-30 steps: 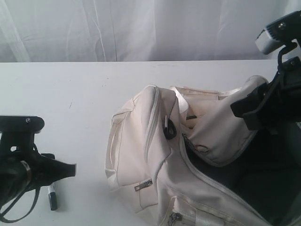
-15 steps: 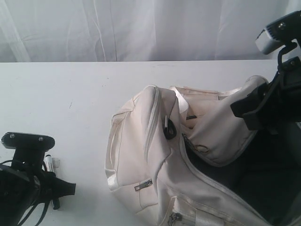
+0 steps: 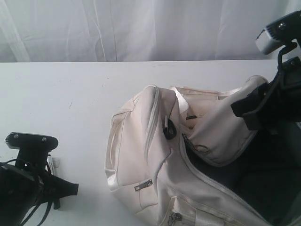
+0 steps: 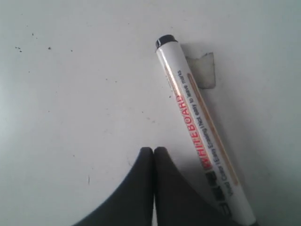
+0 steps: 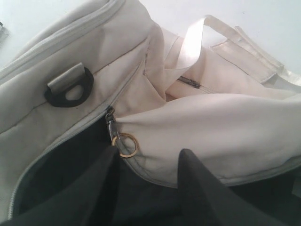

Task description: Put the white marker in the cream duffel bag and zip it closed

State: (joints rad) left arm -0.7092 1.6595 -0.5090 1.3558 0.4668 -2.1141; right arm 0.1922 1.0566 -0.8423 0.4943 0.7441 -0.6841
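Left: left gripper [image 4: 153,150], fingers pressed together with nothing between them, low over the table [image 4: 70,94]. The white marker [image 4: 197,127] lies flat just beside them. Centre to right: cream duffel bag [image 3: 136,155], top unzipped. Right gripper [image 5: 150,154], fingers apart, at the edge of the flap [image 5: 211,122].

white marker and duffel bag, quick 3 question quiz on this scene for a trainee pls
1. True or false: the left gripper grips the white marker.
2. The cream duffel bag is: A unzipped, with its dark inside showing; B zipped shut.
3. Fill in: the marker lies on the ____.

Key: 1 false, the jaws are shut on nothing and the marker lies beside them. 2 A. 3 table.
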